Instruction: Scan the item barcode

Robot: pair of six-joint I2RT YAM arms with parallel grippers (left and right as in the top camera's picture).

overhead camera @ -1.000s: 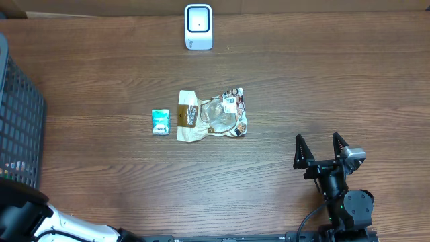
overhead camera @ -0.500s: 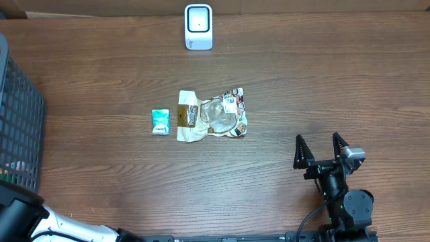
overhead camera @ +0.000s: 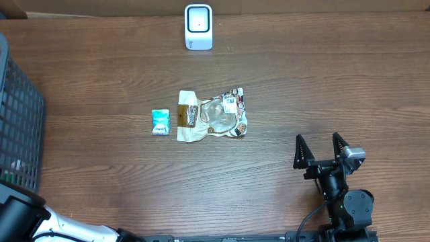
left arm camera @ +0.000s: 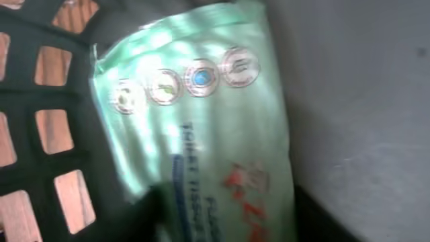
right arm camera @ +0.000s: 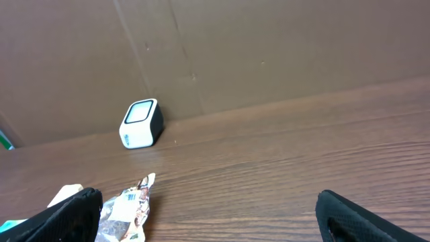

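In the left wrist view a pale green tissue pack (left arm camera: pixel 201 121) with red and blue print lies inside the dark mesh basket (left arm camera: pixel 27 154). My left gripper (left arm camera: pixel 235 225) has a dark finger against each side of the pack's near end and is closing on it; the picture is blurred. From overhead that gripper's fingers are out of the frame. The white barcode scanner (overhead camera: pixel 198 27) stands at the table's far edge and shows again in the right wrist view (right arm camera: pixel 141 124). At the front right, my right gripper (overhead camera: pixel 321 149) stands open over bare wood with nothing in it (right arm camera: pixel 211 205).
A crumpled snack bag (overhead camera: pixel 211 115) and a small teal packet (overhead camera: pixel 160 122) lie mid-table. The snack bag (right arm camera: pixel 124 212) also shows by my right gripper's left finger. A grey surface (left arm camera: pixel 363 101) stands beside the pack in the basket. A cardboard wall (right arm camera: pixel 269 47) backs the table.
My left arm at the bottom left corner has shifted slightly lower. The right arm and the things on the table have not moved.
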